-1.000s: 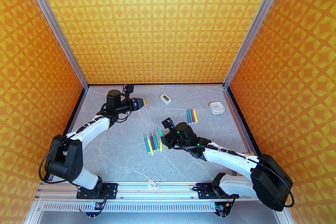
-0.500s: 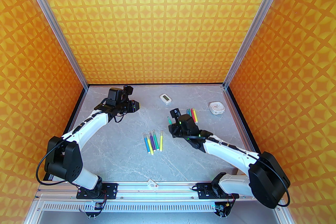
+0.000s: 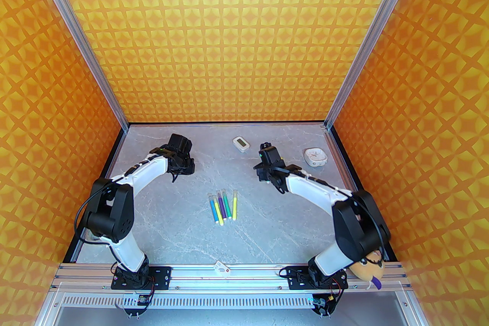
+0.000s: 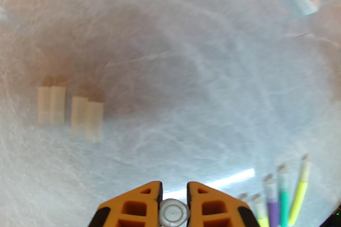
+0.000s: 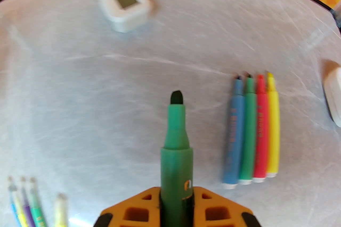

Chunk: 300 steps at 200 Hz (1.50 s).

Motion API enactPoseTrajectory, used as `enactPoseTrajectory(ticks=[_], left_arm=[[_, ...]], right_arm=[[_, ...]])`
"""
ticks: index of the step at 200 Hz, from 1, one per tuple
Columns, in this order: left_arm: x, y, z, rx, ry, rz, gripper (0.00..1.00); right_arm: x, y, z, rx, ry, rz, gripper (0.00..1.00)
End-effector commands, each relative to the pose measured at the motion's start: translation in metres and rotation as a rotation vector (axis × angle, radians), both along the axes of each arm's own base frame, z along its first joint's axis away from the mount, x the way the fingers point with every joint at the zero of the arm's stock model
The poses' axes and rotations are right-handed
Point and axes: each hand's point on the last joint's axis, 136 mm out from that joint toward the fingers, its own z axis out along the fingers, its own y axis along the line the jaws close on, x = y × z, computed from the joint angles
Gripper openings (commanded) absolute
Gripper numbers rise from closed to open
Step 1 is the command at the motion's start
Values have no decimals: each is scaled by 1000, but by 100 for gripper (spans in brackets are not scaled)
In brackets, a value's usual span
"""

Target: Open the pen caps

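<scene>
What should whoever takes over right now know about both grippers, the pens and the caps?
Left gripper: jaws shut on a cap, already off its pen.
Right gripper: jaws shut on the green pen, uncapped, tip pointing away from the wrist.
Done: four uncapped pens lie side by side at the far right, and four loose caps are grouped at the far left.
Left: set down the held cap and pen, then open the five capped pens at mid-table.
</scene>
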Motion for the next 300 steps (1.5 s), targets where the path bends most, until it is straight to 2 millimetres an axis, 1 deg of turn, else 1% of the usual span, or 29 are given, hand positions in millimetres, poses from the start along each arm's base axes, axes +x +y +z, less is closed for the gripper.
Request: enactPoseTrajectory(ticks=[1,22,55,91,138,165,234,252,271,300], left_arm=[[7,10,1,85,1,-9,0],[10,14,-9,130,29,-13,0],[15,14,-23,153,60,-25,0],[20,17,-29,185,71,-29,0],[22,28,-39,258,87,-25,0],[24,35,-44,302,89,-13,2],[35,33,-50,308,78,-14,7],[36,33,-51,309,78,-15,9],[38,33,-53,314,78,-13,15],[39,34,-55,319,79,-12,17]], right_arm=[[5,-15,-3,-72,30,-63,0],[10,-20,-10,-91,54,-77,0],[15,-24,-20,-126,83,-85,0],[21,-27,-29,-166,121,-90,0],[24,-28,-35,-178,139,-94,0],[24,-27,-37,-184,151,-94,0],[26,-27,-43,-199,181,-96,0],[26,-28,-44,-200,182,-102,0],[27,-28,-44,-204,184,-101,0],[27,-28,-46,-212,191,-104,1]])
